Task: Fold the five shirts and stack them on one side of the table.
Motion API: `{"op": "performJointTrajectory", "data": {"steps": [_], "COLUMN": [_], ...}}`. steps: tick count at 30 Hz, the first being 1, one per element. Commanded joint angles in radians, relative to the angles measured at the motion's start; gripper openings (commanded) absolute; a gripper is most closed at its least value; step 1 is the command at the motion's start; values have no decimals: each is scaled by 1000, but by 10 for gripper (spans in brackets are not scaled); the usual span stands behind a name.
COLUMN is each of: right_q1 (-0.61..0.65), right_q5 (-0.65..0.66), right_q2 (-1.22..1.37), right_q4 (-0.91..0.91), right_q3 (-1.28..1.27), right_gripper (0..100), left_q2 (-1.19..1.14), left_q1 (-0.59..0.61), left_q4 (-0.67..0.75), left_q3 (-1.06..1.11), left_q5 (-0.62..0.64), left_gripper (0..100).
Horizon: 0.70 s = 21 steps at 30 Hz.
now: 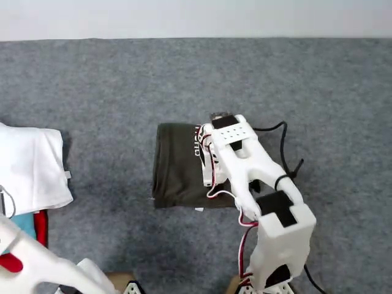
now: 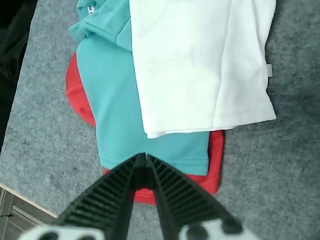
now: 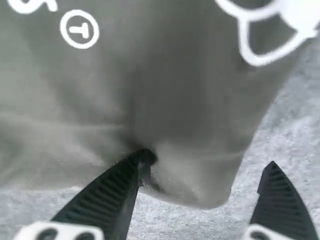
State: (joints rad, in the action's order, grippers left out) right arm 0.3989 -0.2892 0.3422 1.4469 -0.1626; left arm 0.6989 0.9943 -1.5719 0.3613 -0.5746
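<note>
Dark olive shirt (image 1: 177, 165) lies folded at the centre of the high view on the grey table (image 1: 318, 79). It looks light, soft and limp, likely to sag open unless pinched through all layers at a folded edge. Right gripper (image 3: 209, 162) is spread wide at its hem, one finger dug into the cloth, nothing clamped. Left gripper (image 2: 146, 159) is closed and empty over the white shirt (image 2: 200, 65), teal shirt (image 2: 115, 100) and red shirt (image 2: 215, 165) stacked at the left edge. White print on the olive shirt, small side tag (image 2: 269, 70) on the white one; a circled "T" is legible in the print.
</note>
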Motion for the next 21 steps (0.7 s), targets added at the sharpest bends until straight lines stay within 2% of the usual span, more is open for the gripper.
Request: {"op": "performJointTrajectory", "data": {"steps": [1,4,12,16,21], "right_q1": [12,7,5,-2,-73], "right_q5": [-2,58,287,307,311], "right_q2": [18,41,45,36,36], "right_q4": [-7,-8,-10,-1,24], "right_q3": [9,9,38,44,44], "right_gripper": [344,287,10,9,10], "left_q2": [25,25,25,28,29], "left_q1": [-15,-15,-15,-15,-15], "left_q4": [32,32,32,32,28], "left_q3": [-2,-2,-2,-2,-2], "left_q5": [2,2,2,2,2], "left_gripper": [8,8,8,8,8]}}
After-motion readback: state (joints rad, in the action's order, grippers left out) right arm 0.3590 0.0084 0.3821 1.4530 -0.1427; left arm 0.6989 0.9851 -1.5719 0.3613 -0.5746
